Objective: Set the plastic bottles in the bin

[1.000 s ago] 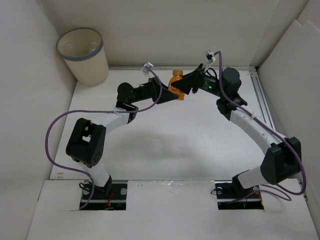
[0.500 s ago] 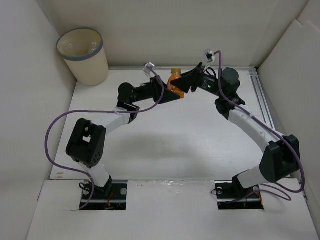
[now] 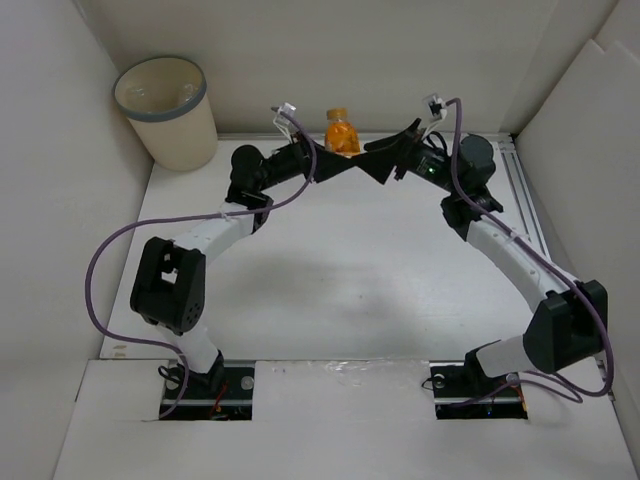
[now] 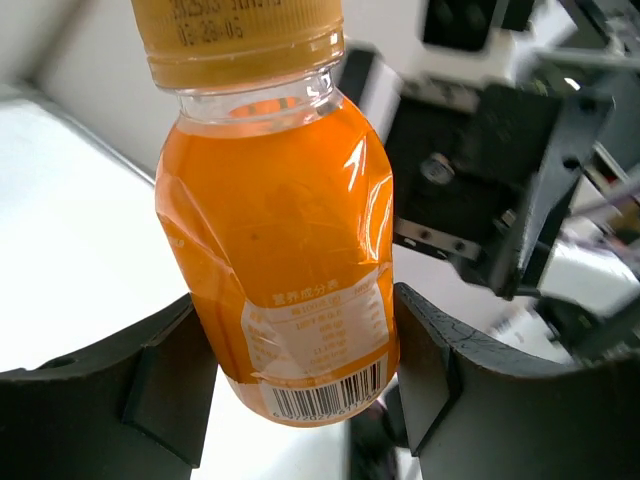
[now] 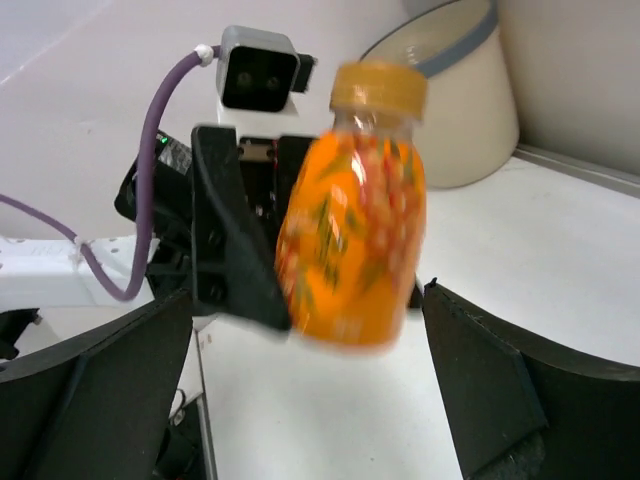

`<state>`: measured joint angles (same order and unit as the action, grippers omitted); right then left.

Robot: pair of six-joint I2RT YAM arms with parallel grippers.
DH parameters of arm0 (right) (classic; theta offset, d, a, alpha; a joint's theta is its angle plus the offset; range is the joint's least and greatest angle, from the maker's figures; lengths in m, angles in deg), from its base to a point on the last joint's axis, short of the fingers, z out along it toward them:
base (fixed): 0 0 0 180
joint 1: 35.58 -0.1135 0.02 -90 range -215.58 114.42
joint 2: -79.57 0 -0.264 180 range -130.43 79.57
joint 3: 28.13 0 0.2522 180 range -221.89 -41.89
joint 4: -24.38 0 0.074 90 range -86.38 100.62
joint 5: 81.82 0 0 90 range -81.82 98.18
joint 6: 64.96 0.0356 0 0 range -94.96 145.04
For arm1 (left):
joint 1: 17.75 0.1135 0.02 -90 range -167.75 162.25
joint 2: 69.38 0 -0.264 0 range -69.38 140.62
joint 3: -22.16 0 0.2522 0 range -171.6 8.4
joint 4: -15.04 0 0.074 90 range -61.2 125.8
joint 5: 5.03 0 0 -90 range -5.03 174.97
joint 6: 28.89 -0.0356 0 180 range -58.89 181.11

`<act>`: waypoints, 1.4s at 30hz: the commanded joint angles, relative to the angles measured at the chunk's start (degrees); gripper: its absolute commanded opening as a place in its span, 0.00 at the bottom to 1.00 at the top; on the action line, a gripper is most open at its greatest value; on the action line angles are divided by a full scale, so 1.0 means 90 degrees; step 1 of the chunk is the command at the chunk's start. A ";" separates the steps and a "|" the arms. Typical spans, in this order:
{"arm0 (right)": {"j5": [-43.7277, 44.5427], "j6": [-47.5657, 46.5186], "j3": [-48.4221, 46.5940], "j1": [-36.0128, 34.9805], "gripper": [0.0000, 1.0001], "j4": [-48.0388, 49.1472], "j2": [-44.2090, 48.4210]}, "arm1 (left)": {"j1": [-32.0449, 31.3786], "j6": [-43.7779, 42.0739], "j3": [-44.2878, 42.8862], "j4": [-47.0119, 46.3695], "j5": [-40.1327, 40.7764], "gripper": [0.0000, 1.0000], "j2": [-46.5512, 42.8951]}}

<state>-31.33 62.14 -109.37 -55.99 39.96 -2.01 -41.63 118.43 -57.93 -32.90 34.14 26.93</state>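
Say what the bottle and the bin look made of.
Bottle: clear glossy plastic, probably; highlights on its wall, a see-through neck, thin orange printed label film. Bin: matt cream wall, grey rim band; plastic seems likely, but the look leaves it open.

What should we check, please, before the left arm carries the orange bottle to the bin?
1. Left pincer shut on the orange bottle: ok, both fingers press its lower body.
2. Right pincer open: ok, not touching the bottle.
3. Right pincer out of the way: not ok, its fingers flank the bottle.
4. Cap on: ok.
5. Bin upright, mouth open: ok.
6. Grip firmness: cannot tell.
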 commanded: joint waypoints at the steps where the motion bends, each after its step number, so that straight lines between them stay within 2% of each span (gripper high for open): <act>1: 0.0286 -0.0088 0.0046 0.0351 1.00 -0.0337 0.0412 | 0.0436 -0.0489 -0.0550 0.0398 0.0793 0.00 -0.0242; 5: 0.1653 -0.0148 0.0251 0.0694 1.00 -0.1266 0.0783 | 0.1060 -0.1347 -0.1388 0.1987 0.1826 0.00 -0.0184; 6: 0.1800 -0.0148 0.0320 0.0695 1.00 -0.1365 0.0948 | 0.1216 -0.1591 -0.1671 0.2842 0.2148 0.00 0.0000; 7: 0.1947 -0.0148 0.0378 0.0762 1.00 -0.1482 0.1036 | 0.1537 -0.1816 -0.2399 0.3305 0.2857 0.00 0.0147; 8: 0.2055 -0.0148 0.0379 0.0763 1.00 -0.1560 0.1105 | 0.1714 -0.1982 -0.2880 0.3793 0.3193 0.00 0.0361; 10: 0.2134 -0.0206 0.0603 0.0763 1.00 -0.1717 0.1310 | 0.2230 -0.2383 -0.3963 0.4982 0.3759 0.00 0.1168; 11: 0.2221 -0.0206 0.0662 0.0676 1.00 -0.1717 0.1369 | 0.2398 -0.2491 -0.5061 0.5337 0.3975 0.00 0.1464; 13: 0.2289 -0.0294 0.0847 0.0510 1.00 -0.1795 0.1456 | 0.2720 -0.2580 -0.6160 0.5973 0.4289 0.00 0.2310; 14: 0.2290 -0.0352 0.0915 0.0451 1.00 -0.1853 0.1525 | 0.3050 -0.2580 -0.7007 0.6295 0.4474 0.00 0.2538; 17: 0.2290 -0.0353 0.1014 0.0227 1.00 -0.1854 0.1525 | 0.3685 -0.2230 -0.7659 0.6289 0.4670 0.00 0.3105; 21: 0.1997 -0.0479 0.1072 -0.0007 1.00 -0.1854 0.1603 | 0.4321 -0.1780 -0.7592 0.5635 0.4721 0.00 0.3263; 25: 0.1997 -0.0626 0.1199 -0.0310 1.00 -0.1854 0.1857 | 0.4323 -0.2159 -0.8672 0.6122 0.5051 0.00 0.3907; 26: 0.1997 -0.0626 0.1199 -0.0311 1.00 -0.1922 0.1858 | 0.4391 -0.2160 -0.8675 0.6122 0.5052 0.03 0.3908; 27: 0.1929 -0.0694 0.1199 -0.0311 1.00 -0.2000 0.1916 | 0.4391 -0.2160 -0.8559 0.5996 0.5120 0.12 0.3908; 28: 0.1929 -0.0695 0.1199 -0.0379 1.00 -0.2001 0.1916 | 0.4449 -0.2160 -0.8471 0.5995 0.5120 0.30 0.3908; 29: 0.1929 -0.0772 0.1199 -0.0379 1.00 -0.2204 0.1974 | 0.4450 -0.2160 -0.8470 0.5995 0.5120 0.53 0.3976; 30: 0.1929 -0.0831 0.1132 -0.0379 1.00 -0.2264 0.1975 | 0.4450 -0.2160 -0.8470 0.5995 0.5178 0.72 0.3976; 31: 0.1929 -0.0831 0.1073 -0.0437 1.00 -0.2322 0.1975 | 0.4450 -0.2160 -0.8470 0.6053 0.5179 1.00 0.4044; 38: 0.2095 -0.1105 0.0887 -0.0497 1.00 -0.2752 0.2102 | 0.4450 -0.2413 -0.8627 0.5985 0.4906 1.00 0.4191; 42: 0.2533 -0.1105 0.0731 -0.0497 1.00 -0.2996 0.2033 | 0.4450 -0.2472 -0.8627 0.5985 0.4905 1.00 0.4133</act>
<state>-11.77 53.51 -99.12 -60.03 14.21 15.78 -1.90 97.91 -132.76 23.91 79.01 65.13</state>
